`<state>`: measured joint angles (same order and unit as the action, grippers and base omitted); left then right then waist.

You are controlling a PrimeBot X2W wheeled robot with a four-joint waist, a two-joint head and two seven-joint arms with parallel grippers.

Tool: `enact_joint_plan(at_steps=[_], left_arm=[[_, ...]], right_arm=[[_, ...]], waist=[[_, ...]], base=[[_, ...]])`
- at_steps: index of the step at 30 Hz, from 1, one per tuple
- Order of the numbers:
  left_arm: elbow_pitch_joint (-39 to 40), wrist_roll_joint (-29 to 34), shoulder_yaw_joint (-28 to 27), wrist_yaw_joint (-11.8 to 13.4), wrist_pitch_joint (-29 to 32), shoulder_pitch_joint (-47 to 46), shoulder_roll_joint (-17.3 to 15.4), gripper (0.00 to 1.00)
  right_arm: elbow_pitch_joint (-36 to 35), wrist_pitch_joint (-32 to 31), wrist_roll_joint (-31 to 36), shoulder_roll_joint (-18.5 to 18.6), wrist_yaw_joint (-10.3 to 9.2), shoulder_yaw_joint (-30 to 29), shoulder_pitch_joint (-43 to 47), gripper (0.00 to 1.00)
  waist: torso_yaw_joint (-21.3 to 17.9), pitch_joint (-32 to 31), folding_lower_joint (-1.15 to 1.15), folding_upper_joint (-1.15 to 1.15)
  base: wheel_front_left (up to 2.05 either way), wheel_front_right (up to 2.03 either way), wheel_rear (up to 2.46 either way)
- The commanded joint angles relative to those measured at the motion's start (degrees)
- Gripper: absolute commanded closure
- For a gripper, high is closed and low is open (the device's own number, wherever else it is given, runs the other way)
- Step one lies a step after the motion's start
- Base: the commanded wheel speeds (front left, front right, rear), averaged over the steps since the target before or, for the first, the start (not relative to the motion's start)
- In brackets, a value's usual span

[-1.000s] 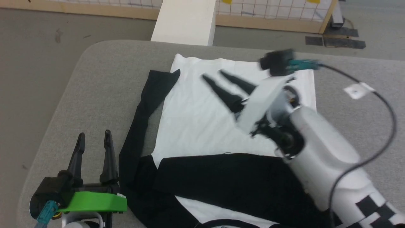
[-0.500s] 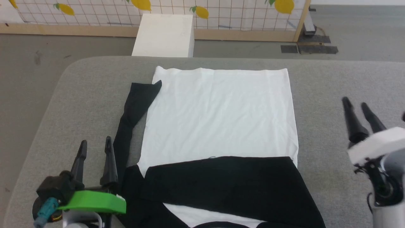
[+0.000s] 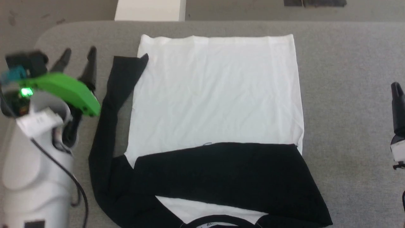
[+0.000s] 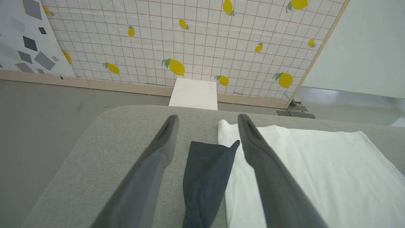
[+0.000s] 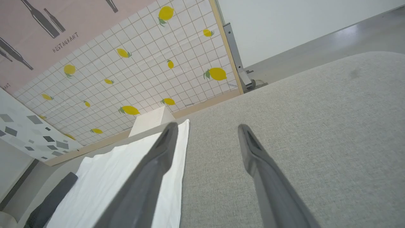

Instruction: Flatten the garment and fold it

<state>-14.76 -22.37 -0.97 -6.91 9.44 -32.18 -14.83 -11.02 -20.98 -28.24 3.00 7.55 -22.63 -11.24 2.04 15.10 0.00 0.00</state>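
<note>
The garment [image 3: 218, 95] lies on the grey table [image 3: 348, 63], its white body spread flat. One black sleeve [image 3: 227, 171] is folded across the near part, and the black collar trim [image 3: 218, 218] shows at the bottom edge. The other black sleeve [image 3: 117, 91] stretches along the garment's left side. My left gripper [image 3: 79, 53] stands open just left of that sleeve's far end, holding nothing. In the left wrist view the sleeve [image 4: 205, 171] lies between the open left gripper's [image 4: 208, 120] fingers, below them. My right gripper [image 3: 397, 95] is at the right edge, open over bare table [image 5: 208, 126], right of the garment [image 5: 126, 177].
A white box [image 3: 148, 9] stands on the floor just beyond the table's far edge. Behind it is a lemon-patterned grid screen [image 4: 190, 41]. The table's rounded far-left corner [image 4: 104, 117] is close to the left gripper.
The head camera has tilted down. My right gripper left the garment's middle and swung out to the right. My left gripper moved forward along the left sleeve to its far end.
</note>
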Motion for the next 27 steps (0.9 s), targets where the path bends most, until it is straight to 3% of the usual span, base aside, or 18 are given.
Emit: enact_joint_plan(at_steps=[1, 7, 12, 25, 27], left_arm=[[-2.02, -0.68, 0.82, -0.3, 2.86, -3.52, -1.51, 0.0], [-7.83, -4.08, 4.96, -0.53, 18.72, -15.58, -7.48, 0.0], [-9.54, -4.65, 7.86, -0.56, 27.68, -20.0, -10.89, 0.0], [-12.63, -1.48, 10.96, 1.07, 34.26, -21.81, -14.4, 0.0], [-13.06, -2.3, 10.67, 1.45, 35.22, -21.58, -14.05, 0.78]], right_arm=[[-0.73, -0.17, -0.24, -0.11, -0.06, -0.01, -1.22, 0.0], [-2.84, -0.04, -0.95, -0.12, -0.06, 0.2, -2.65, 0.0], [-3.35, 0.23, -1.78, -0.12, -0.06, 0.0, -3.31, 0.0], [-6.35, -0.46, -2.01, -0.12, -0.06, -0.17, -4.0, 0.0], [-6.63, -0.56, -1.98, -0.12, -0.06, 0.04, -4.07, 0.0]], waist=[[-2.38, 6.2, 0.0, 0.0], [-4.46, 12.82, 0.0, 0.0], [-5.56, 16.51, 0.0, 0.0], [-5.28, 20.83, 0.0, 0.0], [-5.23, 21.0, 0.0, 0.0]], base=[[0.0, 0.0, 0.0], [0.0, 0.0, 0.0], [0.0, 0.0, 0.0], [0.0, 0.0, 0.0], [0.0, 0.0, 0.0]])
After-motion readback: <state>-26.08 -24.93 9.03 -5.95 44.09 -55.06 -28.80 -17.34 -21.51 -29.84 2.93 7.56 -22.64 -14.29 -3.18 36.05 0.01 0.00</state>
